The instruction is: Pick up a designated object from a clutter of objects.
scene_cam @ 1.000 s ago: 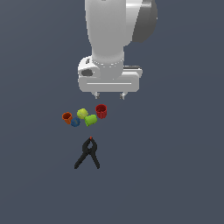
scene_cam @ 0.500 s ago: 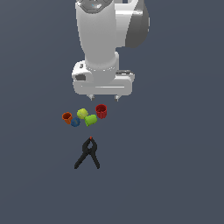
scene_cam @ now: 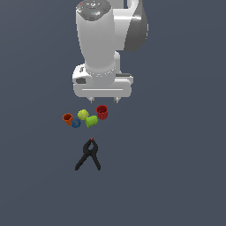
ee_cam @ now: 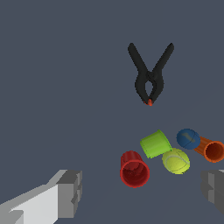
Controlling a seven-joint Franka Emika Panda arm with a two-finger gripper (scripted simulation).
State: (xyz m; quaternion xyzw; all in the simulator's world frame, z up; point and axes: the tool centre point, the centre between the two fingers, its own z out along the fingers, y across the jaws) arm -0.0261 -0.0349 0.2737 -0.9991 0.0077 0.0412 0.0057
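The dark red cup stands upright at the exterior view's right end of the clutter. It also shows in the wrist view, its mouth facing the camera. My gripper hangs high above it, open and empty. In the wrist view the gripper has one finger on each side of the cup, well apart. Beside the red cup lie a green cup, a yellow-green ball, a blue ball and a smaller orange cup.
A black clamp with a red tip lies nearer the camera than the cups, handles spread; it also shows in the wrist view. The green cup and ball lie close to the red cup. The floor is plain dark grey.
The arm has shifted to the exterior view's left and the gripper has come a little lower, closer over the red cup. The objects have not moved.
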